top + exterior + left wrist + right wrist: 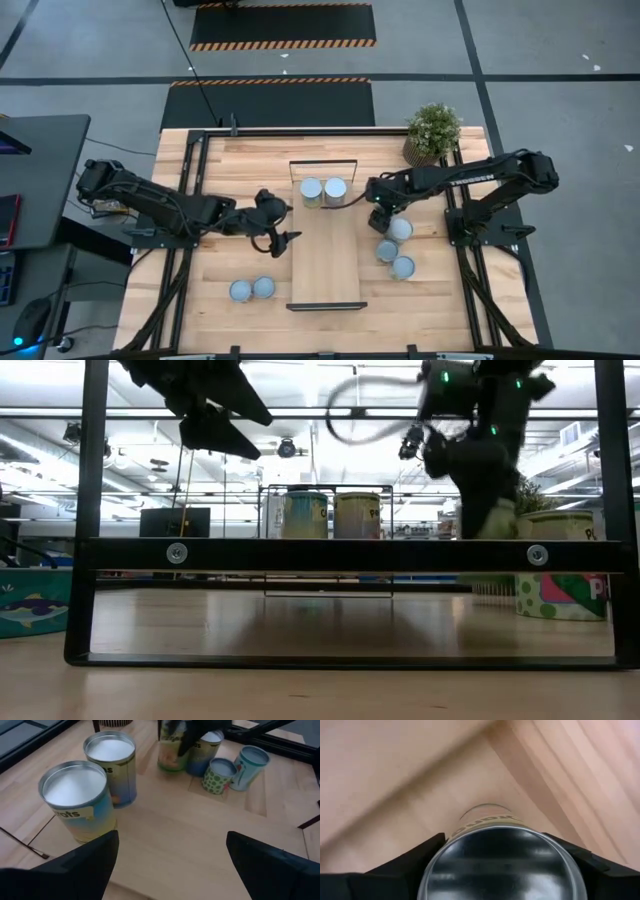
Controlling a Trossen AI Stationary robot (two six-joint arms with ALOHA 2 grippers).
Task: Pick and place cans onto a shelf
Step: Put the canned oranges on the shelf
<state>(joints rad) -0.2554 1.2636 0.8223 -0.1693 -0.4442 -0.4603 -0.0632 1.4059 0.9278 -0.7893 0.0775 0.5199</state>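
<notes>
The light wooden shelf lies along the table's middle. Two cans stand upright on its far end; they also show in the left wrist view. My left gripper hangs open and empty above the shelf's left edge. My right gripper is just right of the shelf, shut on a can. Three cans stand on the table beside it. Two more cans stand near the front left. My right gripper pinches the can between its two fingers, one on each side of the can's wall near its top rim. The fingers come from above, pointing down. The can stays upright. Whether its base is clear of the table, I cannot tell.
A potted plant stands at the table's far right corner. The shelf's black end frames rise at its far and near ends. Bare shelf board lies between the two placed cans and the near end.
</notes>
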